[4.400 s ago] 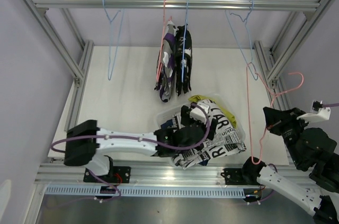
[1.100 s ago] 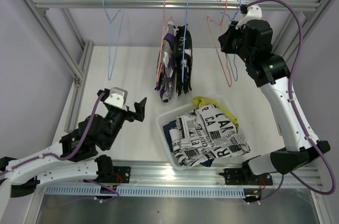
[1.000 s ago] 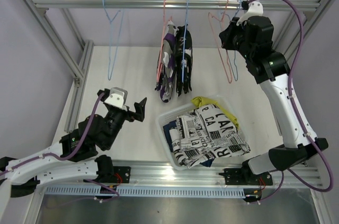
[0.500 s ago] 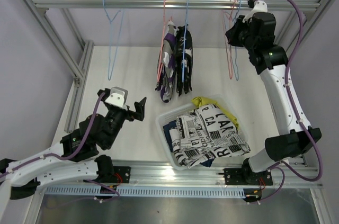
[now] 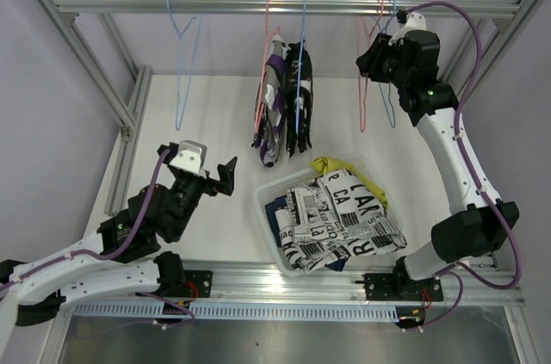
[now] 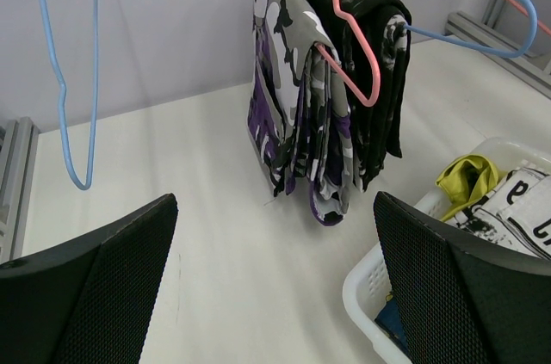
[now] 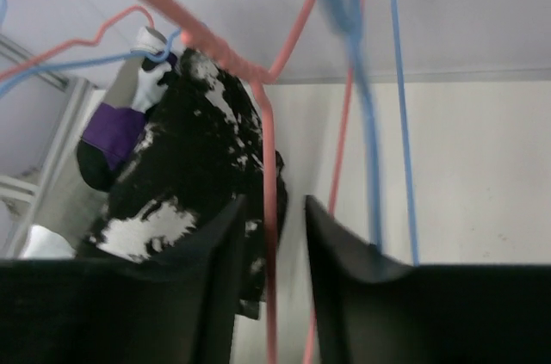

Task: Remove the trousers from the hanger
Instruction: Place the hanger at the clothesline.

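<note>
Two pairs of trousers hang on the rail: purple-white-black ones (image 5: 272,110) on a pink hanger (image 6: 353,71) and black-and-white splatter ones (image 5: 300,97) on a blue hanger. Both show in the left wrist view (image 6: 288,114) (image 6: 379,80). The grey-white patterned (image 5: 344,218), yellow (image 5: 334,166) and navy (image 5: 280,209) pairs lie in the white basket (image 5: 265,196). My right gripper (image 5: 379,54) is up by the rail; a bare pink hanger's wire (image 7: 269,209) runs between its jaws, which stand slightly apart and clear of it. My left gripper (image 5: 219,179) is wide open and empty, left of the basket.
An empty blue hanger (image 5: 183,54) hangs at the rail's left end. Another empty blue hanger (image 5: 389,71) hangs beside the bare pink one (image 5: 362,89). Aluminium frame posts (image 5: 129,123) stand on both sides of the white table.
My right arm has carried the bare pink hanger from beside the basket up to the rail, where it now swings. My left arm left the basket earlier and has stayed still since.
</note>
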